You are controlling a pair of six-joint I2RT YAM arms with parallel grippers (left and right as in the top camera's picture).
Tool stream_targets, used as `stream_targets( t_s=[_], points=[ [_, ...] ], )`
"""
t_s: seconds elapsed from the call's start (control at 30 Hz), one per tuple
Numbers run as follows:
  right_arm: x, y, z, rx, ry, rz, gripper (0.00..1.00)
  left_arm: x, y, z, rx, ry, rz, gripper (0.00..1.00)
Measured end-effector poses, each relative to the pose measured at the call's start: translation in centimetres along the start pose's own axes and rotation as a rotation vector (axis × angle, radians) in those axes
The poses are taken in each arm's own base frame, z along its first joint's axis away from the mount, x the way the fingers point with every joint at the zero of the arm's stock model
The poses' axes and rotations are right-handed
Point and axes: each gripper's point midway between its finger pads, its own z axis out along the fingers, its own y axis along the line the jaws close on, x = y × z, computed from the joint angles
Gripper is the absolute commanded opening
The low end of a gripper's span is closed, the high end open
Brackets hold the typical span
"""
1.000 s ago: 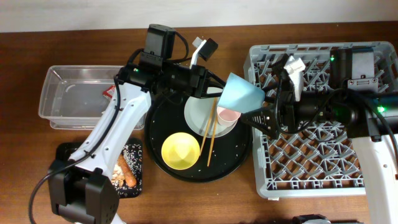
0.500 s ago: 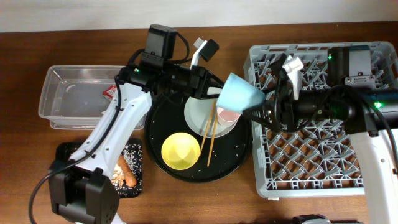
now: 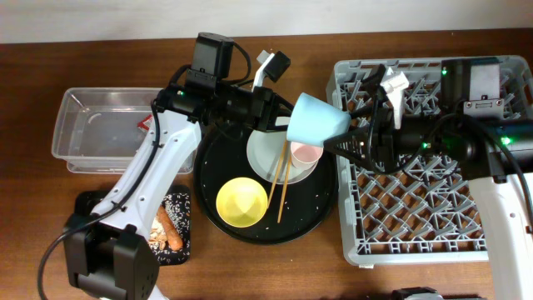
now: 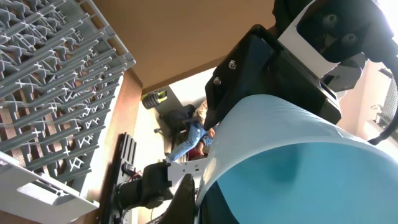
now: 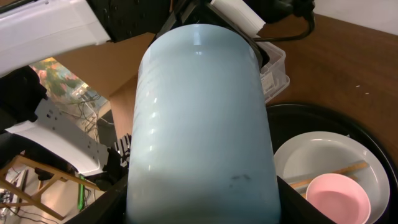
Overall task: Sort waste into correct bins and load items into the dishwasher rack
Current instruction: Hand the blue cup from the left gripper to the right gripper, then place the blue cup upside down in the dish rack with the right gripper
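Note:
A light blue cup hangs tilted above the round black tray, between both arms. My left gripper is shut on its rim, seen close in the left wrist view beside the cup. My right gripper is closing on the cup's sides; the cup fills the right wrist view between the fingers. A pink cup and wooden chopsticks rest on a pale plate. A yellow bowl sits nearby. The grey dishwasher rack stands to the right.
The round black tray holds the dishes. The clear tub at left holds a red wrapper. The flat black tray holds the sausage-like stick and pale scraps. No tissue shows.
The blue cup has shifted slightly left and up, and has tilted more. My right gripper has risen and come closer onto the cup. The left arm has hardly moved.

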Motion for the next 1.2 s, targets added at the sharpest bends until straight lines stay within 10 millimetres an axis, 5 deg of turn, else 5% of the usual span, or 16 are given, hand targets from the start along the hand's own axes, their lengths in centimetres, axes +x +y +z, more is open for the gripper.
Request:
stream_targets(
  t_s=[0.33,0.4,0.5,0.67,0.77,0.87,0.97,1.1,1.2],
  points=[
    [-0.6,0.1,0.0,-0.011,-0.022,-0.020,0.50,0.6,0.0,0.0,0.004,0.006,-0.041,0.01],
    [-0.6,0.1,0.0,-0.011,-0.022,-0.021,0.49,0.6,0.0,0.0,0.006,0.007,-0.039,0.22],
    [-1.1,-1.1,0.0,0.049,-0.026,-0.069,0.49,1.0,1.1,1.3,-0.060,0.015,-0.051,0.42],
    [-1.0,-2.1,-0.1,0.107,-0.012,-0.076,0.49,0.4,3.2,1.1,-0.181,-0.022,-0.049,0.45],
    [-0.8,-2.6,-0.1,0.133,-0.003,-0.076,0.48,-0.5,4.3,-0.8,-0.237,-0.076,-0.057,0.46],
    [0.0,-4.0,-0.4,0.218,0.038,-0.049,0.48,-1.9,5.9,-5.2,-0.325,-0.179,-0.083,0.55],
    [1.1,-7.1,-1.5,0.411,0.093,0.024,0.47,-1.7,8.4,-8.9,-0.456,-0.256,-0.178,0.55],
    [3.5,-12.1,-4.8,0.769,0.174,0.199,0.44,1.1,11.7,-10.9,-0.670,-0.251,-0.337,0.55],
    [5.7,-14.5,-5.4,0.876,0.248,0.311,0.44,2.5,13.8,-12.7,-0.840,-0.245,-0.383,0.55]
  ],
)
